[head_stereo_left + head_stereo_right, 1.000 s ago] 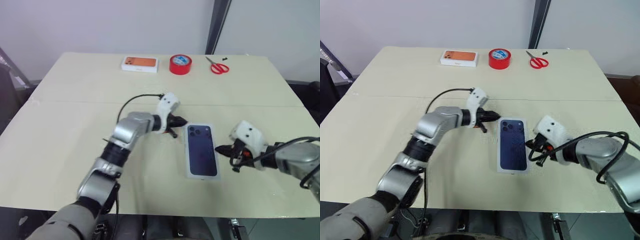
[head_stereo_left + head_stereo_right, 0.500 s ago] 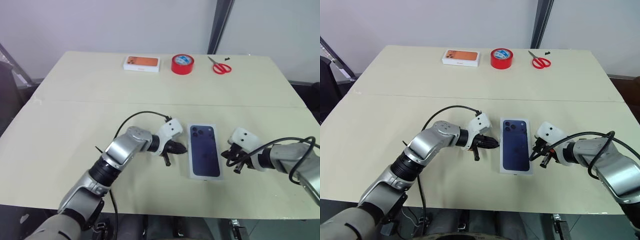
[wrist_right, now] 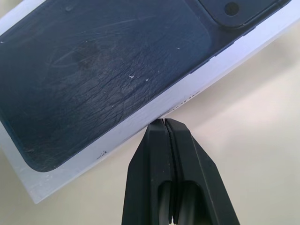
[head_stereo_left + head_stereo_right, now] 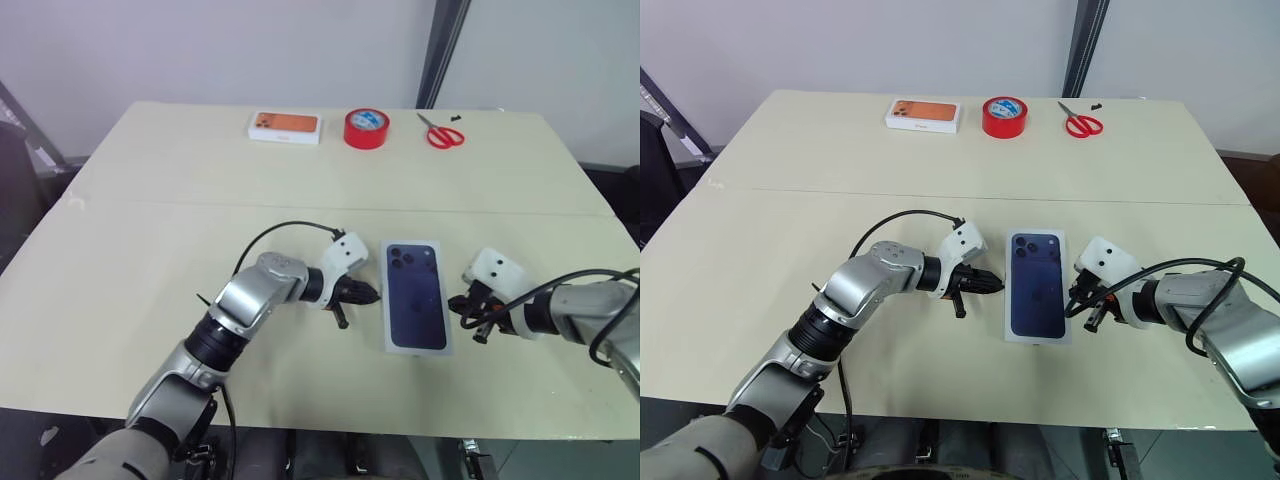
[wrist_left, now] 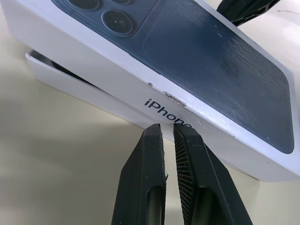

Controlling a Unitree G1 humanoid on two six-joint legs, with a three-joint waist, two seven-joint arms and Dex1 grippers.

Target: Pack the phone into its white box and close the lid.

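Here the lid [image 4: 416, 308] lies between the closed left claw [image 4: 372, 296] and closed right claw [image 4: 456, 303].

White lid [image 4: 415, 297] printed dark blue, red tape roll [image 4: 366, 128], red-handled scissors [image 4: 438, 132]

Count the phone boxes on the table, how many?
2. One with a dark blue phone picture on its lid lies near the front, between the two arms. One with an orange picture on top sits at the far edge, beside the red tape roll.

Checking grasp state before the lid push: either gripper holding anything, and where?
Nothing is held. Left gripper and right gripper are both shut on nothing, tips at opposite long sides of the lid.
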